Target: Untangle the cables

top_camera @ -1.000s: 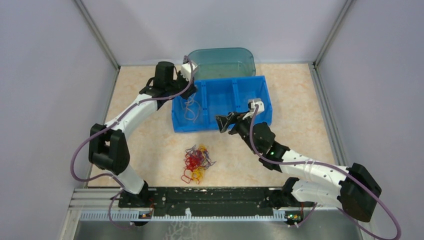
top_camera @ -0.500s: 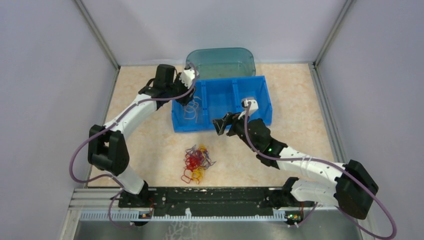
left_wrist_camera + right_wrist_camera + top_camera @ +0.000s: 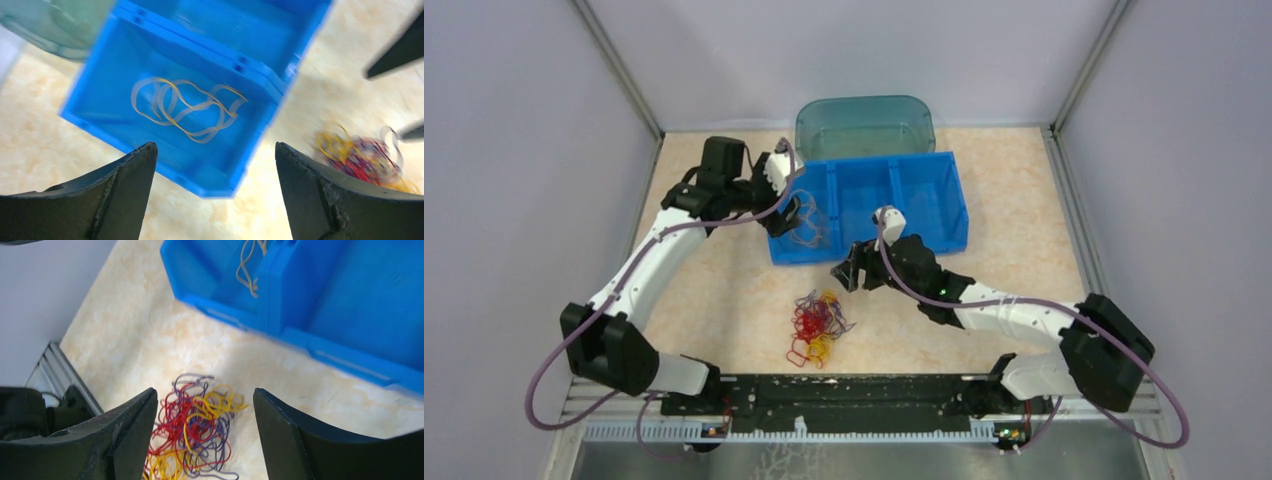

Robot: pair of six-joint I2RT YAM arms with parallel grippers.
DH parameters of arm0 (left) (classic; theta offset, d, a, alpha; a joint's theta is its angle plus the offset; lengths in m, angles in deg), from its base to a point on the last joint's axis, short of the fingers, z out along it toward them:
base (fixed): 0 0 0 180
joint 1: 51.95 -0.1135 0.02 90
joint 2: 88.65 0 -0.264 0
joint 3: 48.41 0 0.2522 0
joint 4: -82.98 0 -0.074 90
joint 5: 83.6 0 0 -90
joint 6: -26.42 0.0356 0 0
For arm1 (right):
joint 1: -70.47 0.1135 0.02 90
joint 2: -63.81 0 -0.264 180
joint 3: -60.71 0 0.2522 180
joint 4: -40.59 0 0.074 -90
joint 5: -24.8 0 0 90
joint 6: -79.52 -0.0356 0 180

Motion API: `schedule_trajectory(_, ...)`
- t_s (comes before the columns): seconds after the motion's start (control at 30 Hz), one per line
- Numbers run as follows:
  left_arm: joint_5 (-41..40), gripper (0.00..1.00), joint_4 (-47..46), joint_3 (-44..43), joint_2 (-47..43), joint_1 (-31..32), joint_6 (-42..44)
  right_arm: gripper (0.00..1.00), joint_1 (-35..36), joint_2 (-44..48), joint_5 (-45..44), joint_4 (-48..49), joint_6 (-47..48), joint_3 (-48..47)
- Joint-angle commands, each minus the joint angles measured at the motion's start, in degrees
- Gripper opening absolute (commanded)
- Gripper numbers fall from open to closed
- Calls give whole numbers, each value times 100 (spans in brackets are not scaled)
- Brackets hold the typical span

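Findings at time of inspection:

1. The cables lay as one tangled clump of red, yellow-orange and dark purple strands on the beige table, at lower centre of the top view. They sat in front of the blue bin and well apart from it.
2. In the right wrist view the clump sat at bottom centre, between and below the two dark fingers. Nothing touched it.
3. A single pale yellowish strand lay loosely looped in the left-hand compartment of the bin. The left wrist view showed it resting on the compartment floor, separate from the clump at right of frame.
4. The left gripper hung at the bin's left end. Its jaws were spread wide and released, with nothing between them.
5. The right gripper stood at the bin's front wall, between bin and clump. Its jaws were likewise parted and empty.
6. A translucent teal container stood behind the bin, at upper centre, against its rear wall.
7. The left wrist picture was motion-blurred; finer detail of the clump could not be determined there.
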Motion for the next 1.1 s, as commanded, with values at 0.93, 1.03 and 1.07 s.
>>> schedule_trajectory(0.93, 1928, 73, 563, 3047, -2535, 381, 2154, 0, 269, -790, 1538, 101, 105, -774)
schedule_trajectory(1.03, 2168, 73, 337, 2990, -2584, 436, 1960, 0, 229, -599, 1626, 67, 34, -864)
schedule_trajectory(1.07, 2274, 73, 242, 2982, -2606, 450, 1875, 0, 226, -540, 1640, 78, -7, -886)
